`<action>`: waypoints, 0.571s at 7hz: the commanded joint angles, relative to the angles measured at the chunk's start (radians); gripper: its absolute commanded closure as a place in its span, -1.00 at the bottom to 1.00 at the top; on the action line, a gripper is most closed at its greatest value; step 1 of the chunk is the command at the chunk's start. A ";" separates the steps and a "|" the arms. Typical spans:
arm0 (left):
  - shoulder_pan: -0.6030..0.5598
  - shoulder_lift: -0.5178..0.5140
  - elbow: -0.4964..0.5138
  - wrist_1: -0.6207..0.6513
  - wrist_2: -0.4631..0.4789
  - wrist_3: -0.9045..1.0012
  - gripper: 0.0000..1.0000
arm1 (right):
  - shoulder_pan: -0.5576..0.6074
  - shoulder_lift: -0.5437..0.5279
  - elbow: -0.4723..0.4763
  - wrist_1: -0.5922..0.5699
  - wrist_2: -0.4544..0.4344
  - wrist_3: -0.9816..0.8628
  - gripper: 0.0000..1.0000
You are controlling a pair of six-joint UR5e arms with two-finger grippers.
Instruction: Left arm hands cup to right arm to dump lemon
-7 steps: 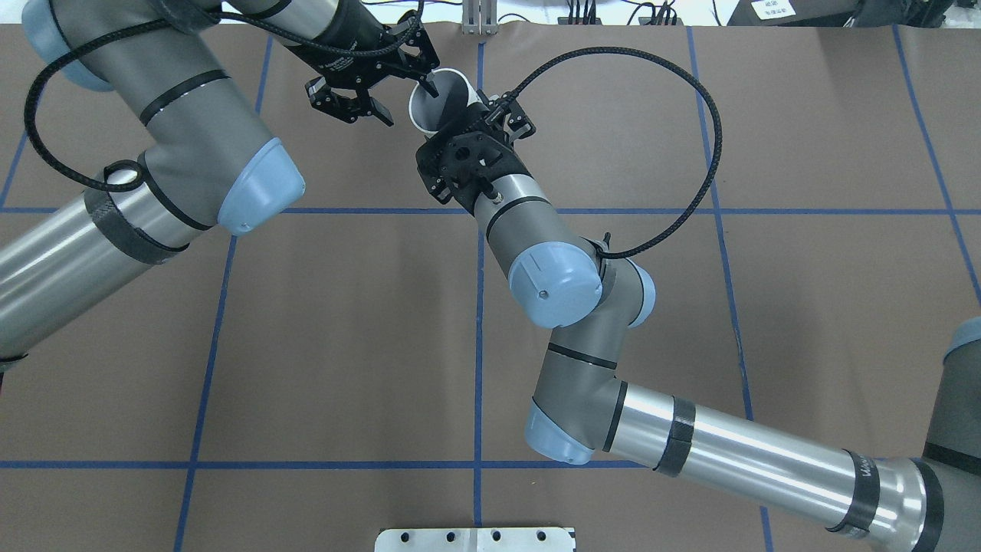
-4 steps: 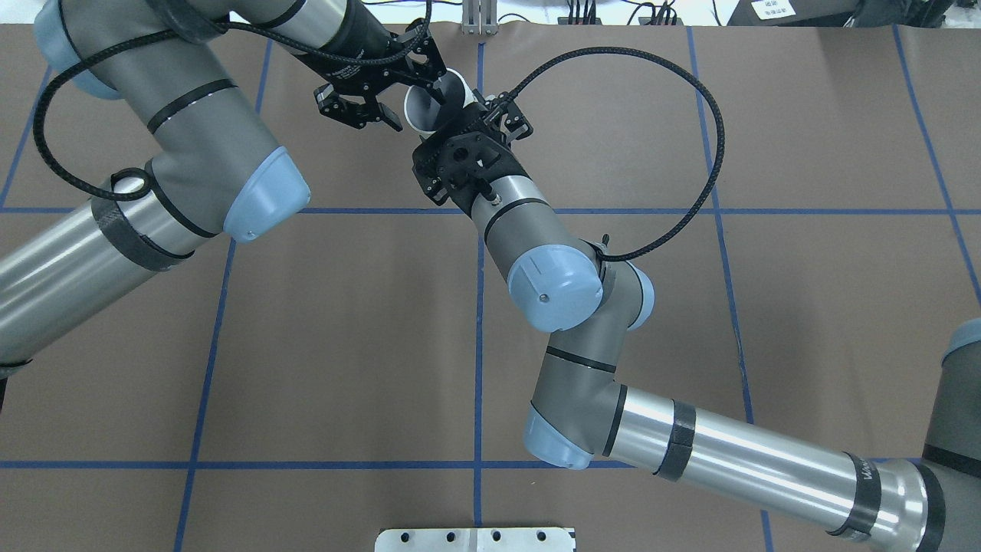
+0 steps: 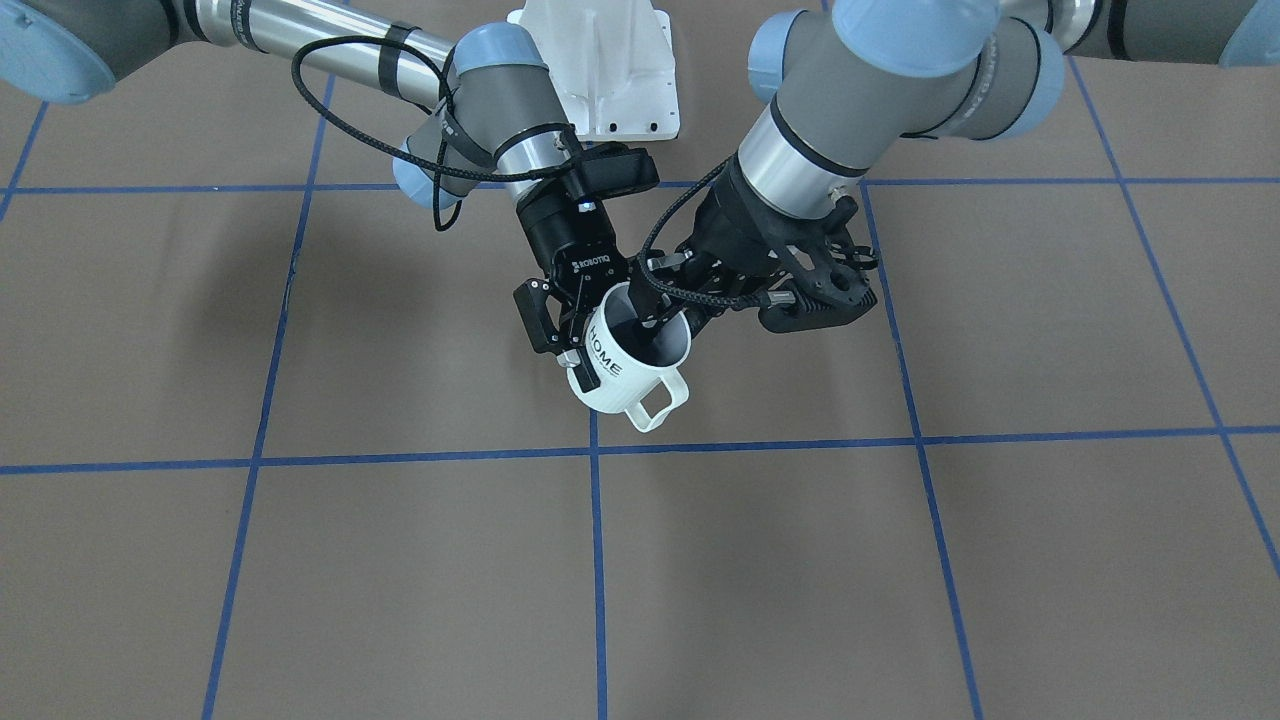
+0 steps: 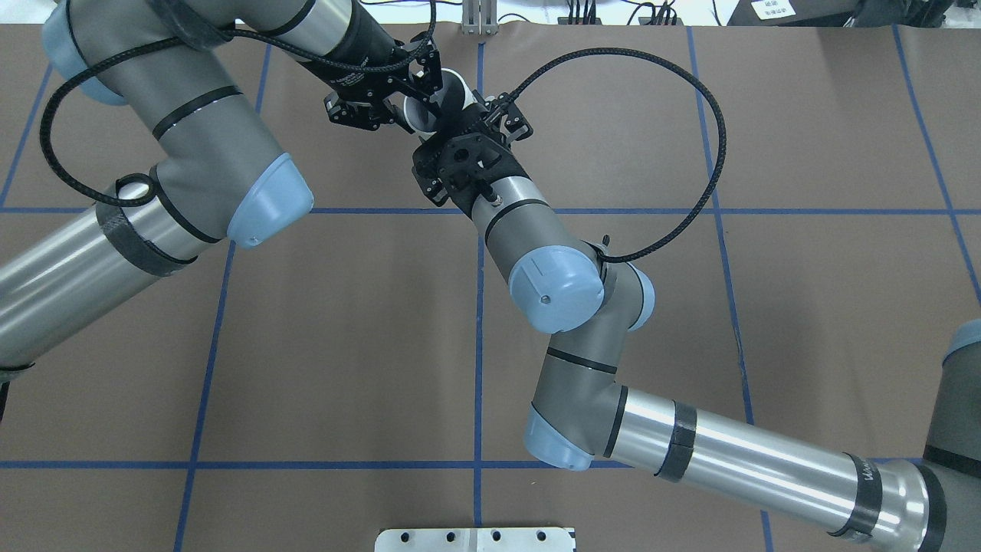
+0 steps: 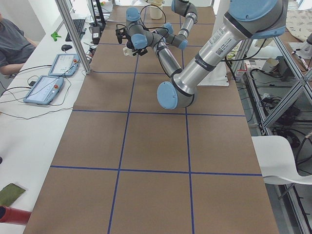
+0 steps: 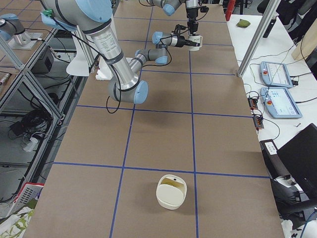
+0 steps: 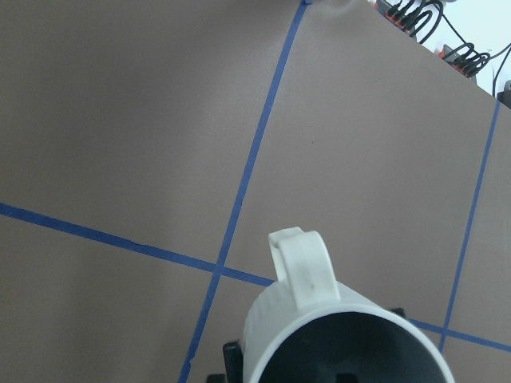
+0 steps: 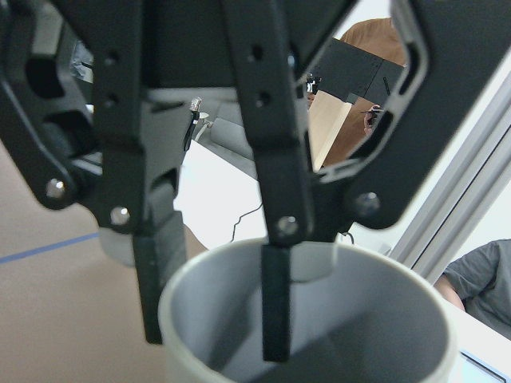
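White cup tilted in right pincer, left pincer finger inside rim

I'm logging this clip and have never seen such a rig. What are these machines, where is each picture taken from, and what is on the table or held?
The robot has a left arm and a right arm at a brown table marked with blue tape. One picture looks down from behind the robot, one faces it from across the table (sides swapped), two look along the table from its ends, and one camera rides on each wrist. The right gripper, marked ROBOTIQ, is shut around a white HOME mug, holding it off the table. The left gripper hangs over it, open, one finger inside the mouth and one outside. No lemon shows in the mug; its bottom is hidden. A cream container stands on the table toward its end on the robot's right.
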 commanded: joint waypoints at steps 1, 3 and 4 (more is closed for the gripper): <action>0.000 0.003 0.001 -0.003 -0.001 0.013 1.00 | -0.001 0.002 0.000 0.002 0.001 0.004 0.18; 0.000 0.003 0.001 0.000 0.001 0.016 1.00 | -0.001 -0.007 0.026 0.000 0.001 0.014 -0.98; 0.000 0.003 0.001 0.001 0.001 0.016 1.00 | -0.004 -0.014 0.032 0.002 0.001 0.014 -0.98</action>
